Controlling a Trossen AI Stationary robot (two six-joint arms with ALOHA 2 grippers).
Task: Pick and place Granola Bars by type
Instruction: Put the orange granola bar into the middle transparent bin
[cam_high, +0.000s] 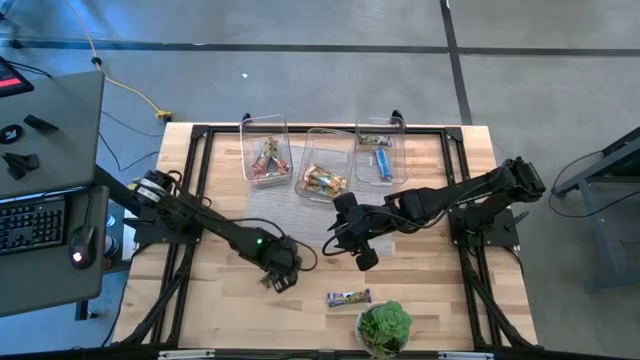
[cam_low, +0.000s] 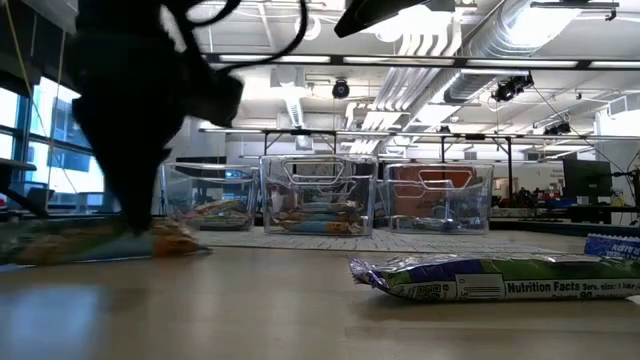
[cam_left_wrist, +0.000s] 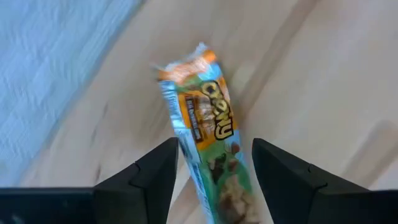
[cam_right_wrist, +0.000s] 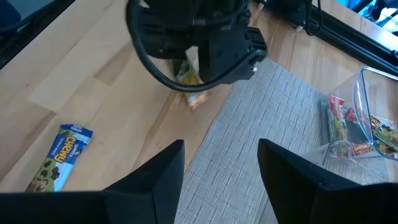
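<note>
The big wooden table (cam_high: 420, 290) has three clear plastic bins in a row at its far side. The left bin (cam_high: 248, 130) holds red bars, the middle bin (cam_high: 312, 135) holds gold ones and the right bin (cam_high: 360, 128) holds blue ones. The biggest thing that could go wrong is a bar landing in the wrong bin, because the bins stand close together. The two dark arms are near each other too. The right gripper (cam_high: 362, 255) hangs over the middle of the table, fingers partly open and holding nothing. A sweep by the left arm toward the bins could bump it. The left gripper (cam_left_wrist: 214, 155) is down at the near left part of the table. Its fingers are apart, one on each side of an orange-and-green foil-wrapped granola bar (cam_left_wrist: 208, 124). The bar lies crooked between them, and it does not look pinched yet. If the fingers close like this, they may catch only the slippery wrapper, and the bar could twist or slide out. A blue foil bar (cam_high: 348, 297) lies on the table to the right, just beside the leafy green potted plant (cam_high: 385, 322). A reach for that one could knock the plant.
</note>
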